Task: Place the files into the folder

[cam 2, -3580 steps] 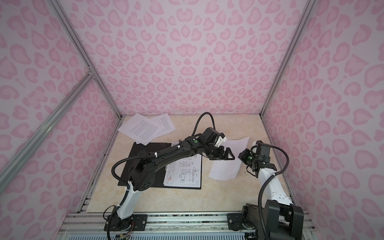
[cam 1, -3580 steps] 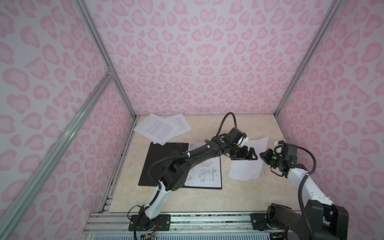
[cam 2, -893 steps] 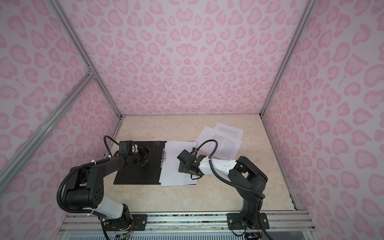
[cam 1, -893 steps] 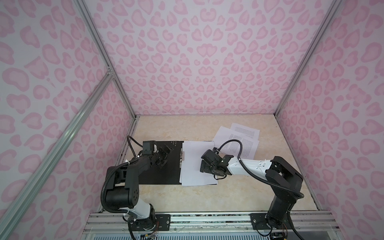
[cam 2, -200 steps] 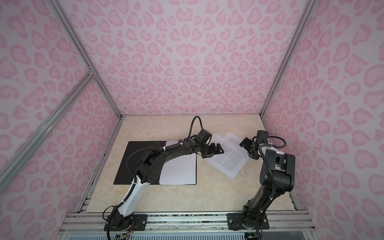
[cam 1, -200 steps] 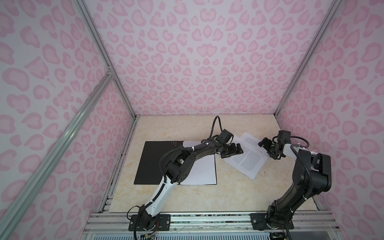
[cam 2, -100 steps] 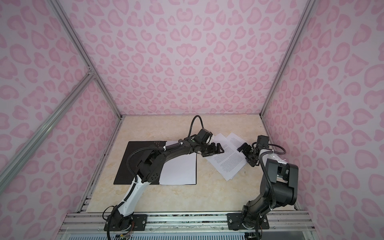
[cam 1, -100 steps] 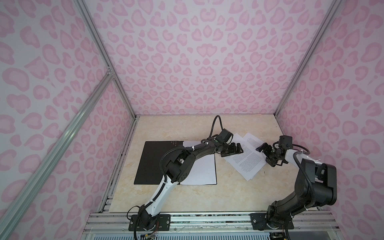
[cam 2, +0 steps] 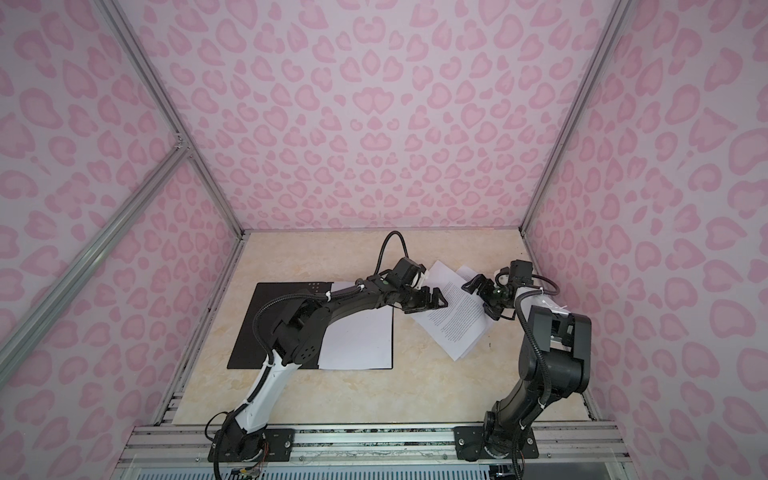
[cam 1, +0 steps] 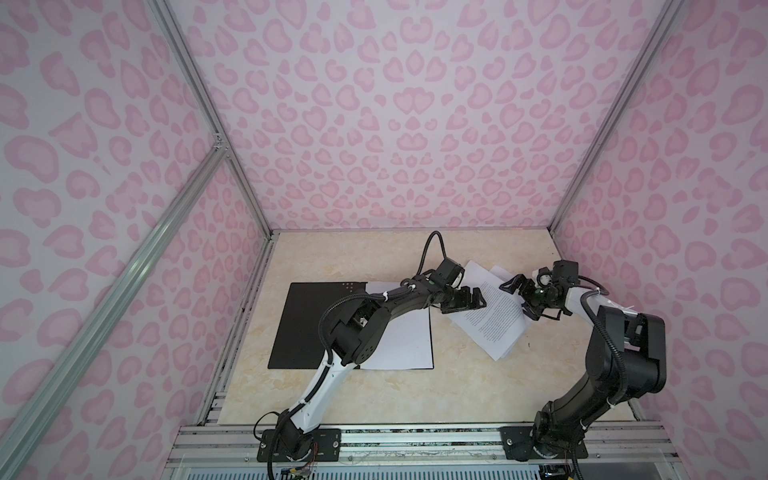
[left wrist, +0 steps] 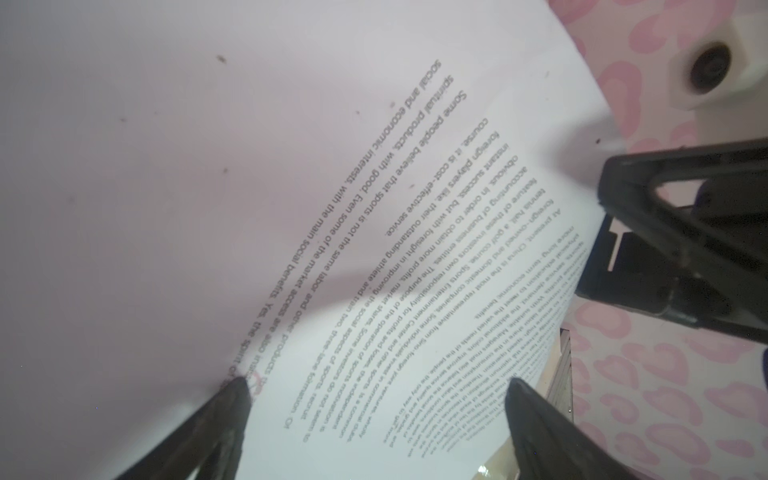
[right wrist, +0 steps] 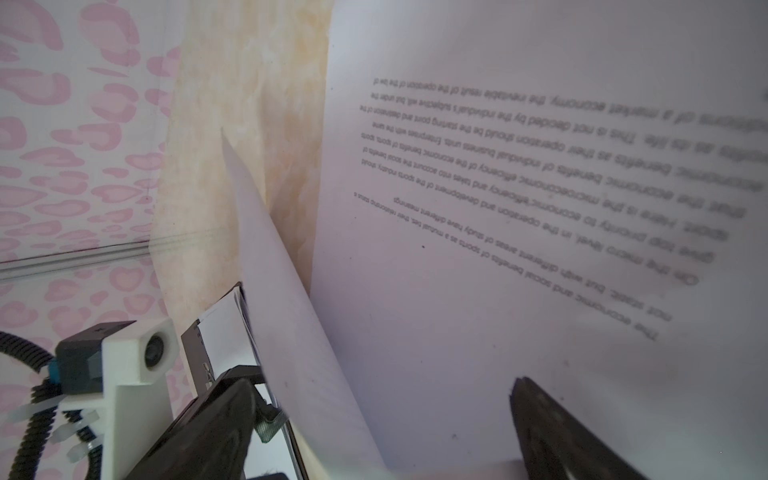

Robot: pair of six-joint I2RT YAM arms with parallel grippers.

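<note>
One folder [cam 1: 303, 324], open black-side up on the desk [cam 1: 374, 266], holding one white sheet [cam 1: 405, 340] in its right half. Just to the right, one skewed pile of printed files [cam 1: 494, 328] — at least two sheets, exact number unclear. Two end effectors, both released, jaws spread wide: left end effector [cam 1: 480, 300] at the pile's folder-side edge, one fingertip [left wrist: 237, 395] touching the top sheet; right end effector [cam 1: 521, 301] at the opposite edge — pile between them.
</note>
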